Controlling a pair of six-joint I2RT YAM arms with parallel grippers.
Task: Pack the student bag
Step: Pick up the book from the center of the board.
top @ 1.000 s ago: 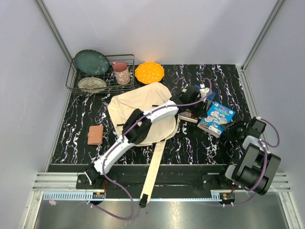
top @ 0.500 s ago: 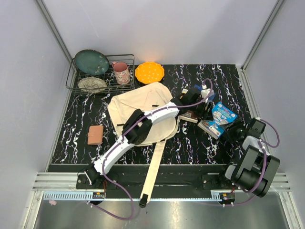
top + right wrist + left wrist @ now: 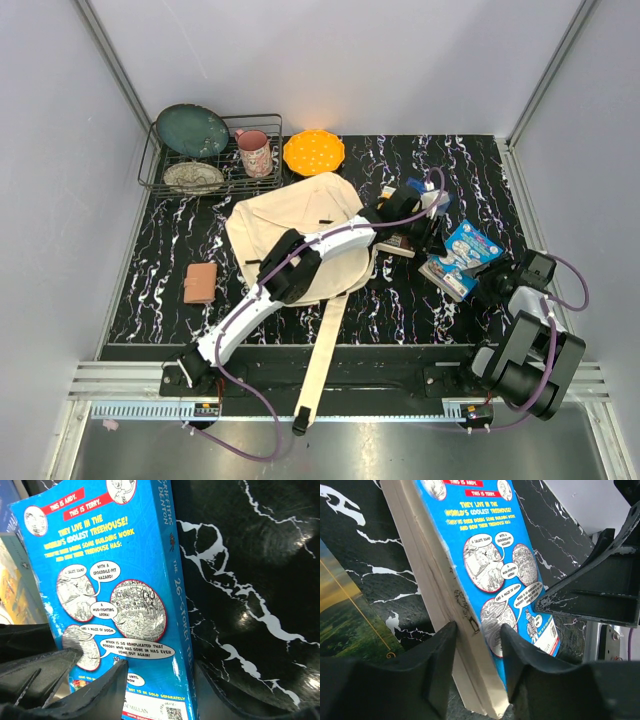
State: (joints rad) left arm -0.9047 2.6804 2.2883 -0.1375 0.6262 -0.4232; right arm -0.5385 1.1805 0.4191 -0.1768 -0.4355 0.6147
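– Top external: what moved?
– Blue book (image 3: 463, 250) was flat on the counter (image 3: 170, 260). Now it's still cover up but has slid toward 4 o'clock. My left fingers (image 3: 437, 665) are about half-open, pinching its thickness. My right fingers (image 3: 95, 690) are at the back cover; can't tell if they grip.
– Student bag (image 3: 275, 215)?
– Flat at the book's 9 o'clock. Book's not in it yet; looks ready to carry over.

Glossy paper bk (image 3: 115, 595), matt cloth bag (image 3: 280, 210)
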